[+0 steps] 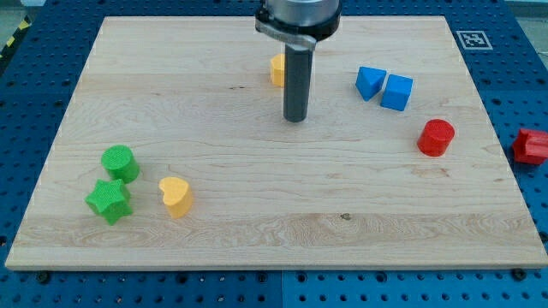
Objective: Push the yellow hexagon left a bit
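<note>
Rod on the arm comes straight down, with my tip [295, 119] resting on the wooden board [257, 171] just right of the yellow hexagon [277, 70], which sits far-centre and is partly hidden behind the rod. No jaws on this rig, so nothing is grasped. Blue triangle [369, 82] and blue cube [396, 91] touch at the right, red cylinder [436, 137] nearer. Green cylinder [119, 162], green star [109, 201] and yellow heart [175, 196] huddle near-left. One red block [531, 146] sits off the board, far right.

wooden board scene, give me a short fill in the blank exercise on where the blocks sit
1. The yellow hexagon block is partly hidden behind the dark ____.
2. My tip rests below the hexagon, toward the view's ____.
3. The red block at the view's right lies ____ the wooden board.

Missing words: rod; bottom; off
</note>
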